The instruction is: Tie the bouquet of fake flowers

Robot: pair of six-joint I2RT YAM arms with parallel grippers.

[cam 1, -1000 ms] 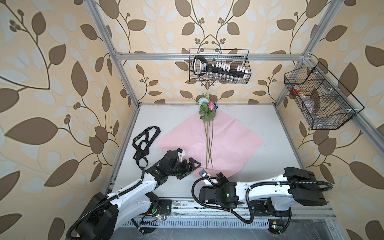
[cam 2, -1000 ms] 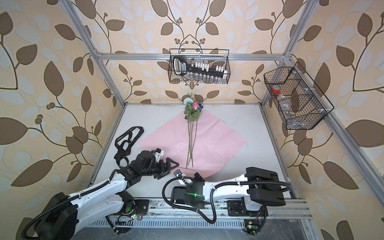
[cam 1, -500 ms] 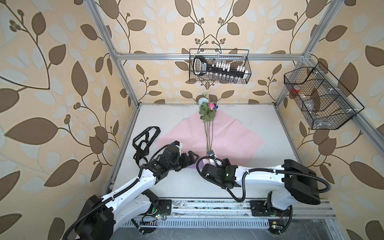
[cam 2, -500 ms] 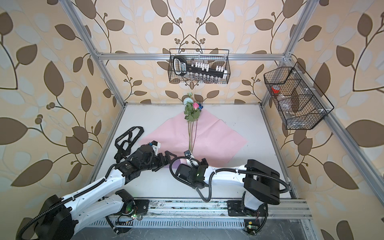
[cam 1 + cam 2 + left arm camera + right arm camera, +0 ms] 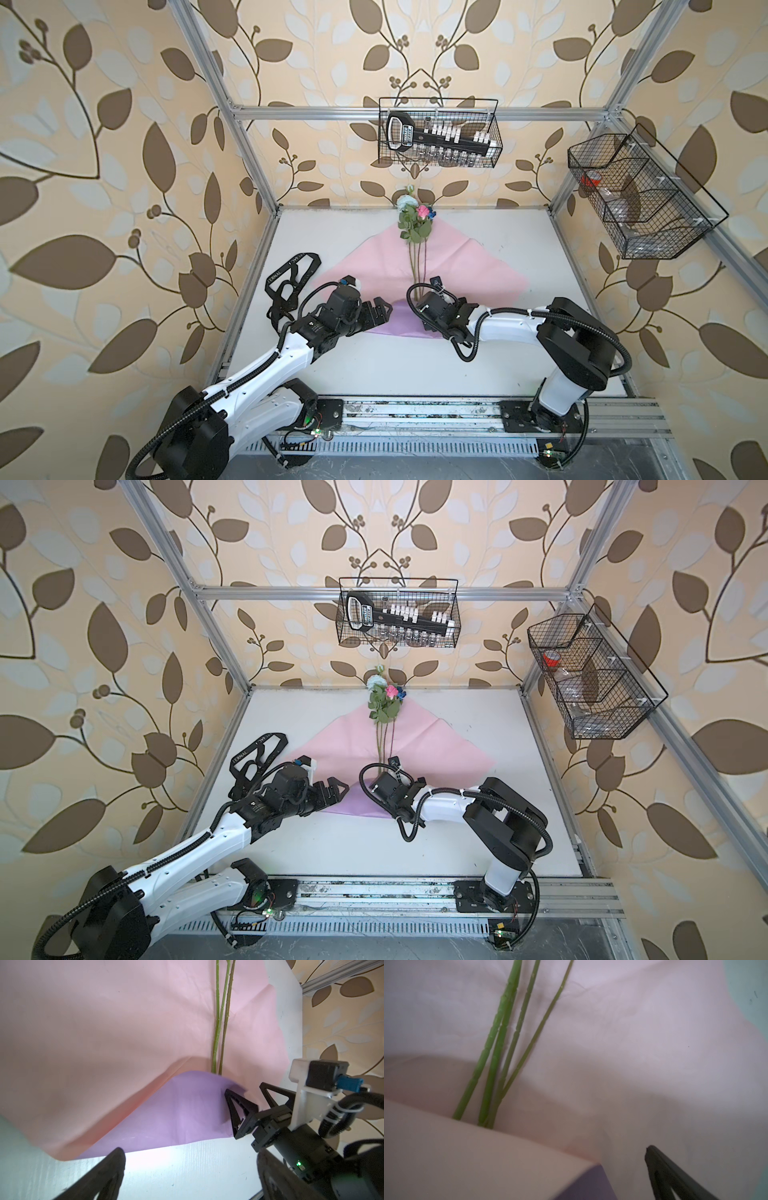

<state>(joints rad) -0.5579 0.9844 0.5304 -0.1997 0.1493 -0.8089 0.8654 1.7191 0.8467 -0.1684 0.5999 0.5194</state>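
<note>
White tabletop [image 5: 395,374], bouquet [image 5: 409,226] lying front-to-back, blooms [image 5: 423,211] toward rear wall [image 5: 324,166], left tool [image 5: 384,311] and right tool [image 5: 244,1087] agape, empty.

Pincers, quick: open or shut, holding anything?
Left pincer: open, holding nothing.
Right pincer: open at the folded paper corner, gripping nothing.

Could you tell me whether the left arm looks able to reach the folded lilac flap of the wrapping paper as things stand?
Probably yes: the open left gripper sits at the near edge of the lilac flap, nothing between them; the right gripper stands at its far side.
</note>
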